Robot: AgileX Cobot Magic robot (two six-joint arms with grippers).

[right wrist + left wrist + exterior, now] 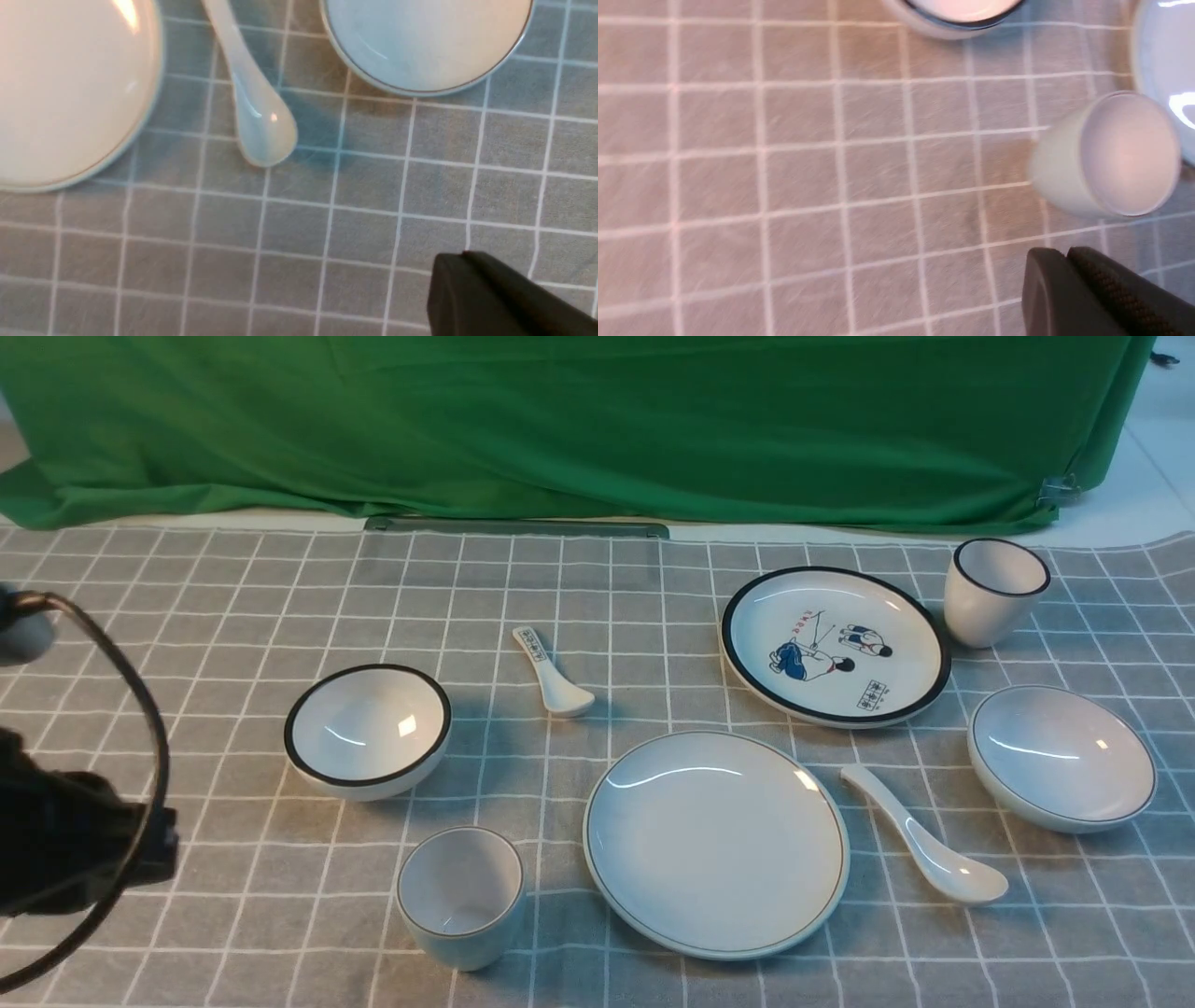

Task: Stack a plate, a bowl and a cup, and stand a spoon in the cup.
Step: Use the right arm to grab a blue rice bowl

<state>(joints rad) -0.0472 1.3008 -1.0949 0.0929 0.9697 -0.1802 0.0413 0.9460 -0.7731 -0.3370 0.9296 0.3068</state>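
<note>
Nothing is stacked yet: the plate (716,843) lies bare at near centre, the bowl (1061,756) to its right, the spoon (920,835) between them, the cup (460,894) to its left. The left gripper (1068,255) and right gripper (461,257) hang pressed together, empty. We reckon the right one should spread, pinch the bowl's rim and lift it clear over the spoon.

Front wide, forward; wrists close, downward; all share plate (716,845).
</note>
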